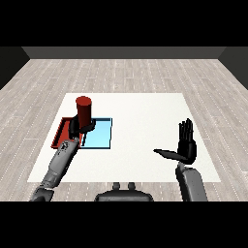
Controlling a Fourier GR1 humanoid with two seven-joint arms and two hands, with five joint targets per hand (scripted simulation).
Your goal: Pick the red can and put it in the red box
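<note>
The red can (84, 108) stands upright above the seam between the two trays, its lower part wrapped by my left hand (80, 126), whose fingers curl round it. The red tray (62, 131) lies at the left, partly covered by my left hand and forearm. My right hand (186, 146) hovers over the table's right side, far from the can, fingers straight and thumb stretched out to the left, holding nothing.
The light blue tray (100, 134) lies directly right of the red tray, touching it. The white table (145, 116) spreads wide between the trays and my right hand; its near edge runs beneath both forearms.
</note>
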